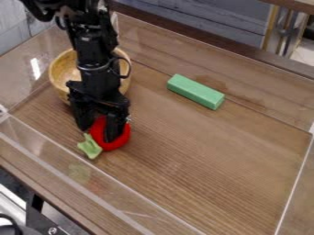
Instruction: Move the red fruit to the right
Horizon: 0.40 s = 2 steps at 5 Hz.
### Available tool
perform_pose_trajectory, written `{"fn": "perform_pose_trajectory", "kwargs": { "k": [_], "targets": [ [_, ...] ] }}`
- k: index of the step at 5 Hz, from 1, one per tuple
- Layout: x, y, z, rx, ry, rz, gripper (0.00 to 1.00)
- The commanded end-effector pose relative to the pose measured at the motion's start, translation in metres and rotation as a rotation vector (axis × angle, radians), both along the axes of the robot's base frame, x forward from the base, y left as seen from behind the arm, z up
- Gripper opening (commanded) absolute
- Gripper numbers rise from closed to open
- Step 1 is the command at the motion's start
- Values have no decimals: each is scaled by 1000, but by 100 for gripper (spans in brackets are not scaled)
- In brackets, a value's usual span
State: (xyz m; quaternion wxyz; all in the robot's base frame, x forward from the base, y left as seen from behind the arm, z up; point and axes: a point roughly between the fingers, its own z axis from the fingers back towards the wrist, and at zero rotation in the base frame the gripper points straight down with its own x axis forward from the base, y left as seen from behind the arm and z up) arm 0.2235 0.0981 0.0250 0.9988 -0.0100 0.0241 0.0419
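The red fruit (pixel 113 138) sits between the spread-apart fingers (pixel 88 118), which point straight down.

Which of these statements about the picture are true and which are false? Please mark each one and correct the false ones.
1. The tool stands with open jaws right over the red fruit. True.
2. The green block lies inside the wooden bowl. False: it lies on the table, apart from the bowl and to its right in the picture.
3. The red fruit lies on the table in front of the bowl. True.
4. The tool holds the red fruit high above the table. False: the fruit rests on the table, and the jaws are open around it.
5. The fruit has a light green leaf piece. True.
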Motion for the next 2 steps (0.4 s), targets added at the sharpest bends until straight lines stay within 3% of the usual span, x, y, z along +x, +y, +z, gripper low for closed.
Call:
{"fn": "perform_pose_trajectory", "kwargs": {
  "k": [1,2],
  "targets": [
    [4,19,5,13,-35,41,100],
    [-5,28,-1,10,-29,17,100]
  ]
}}
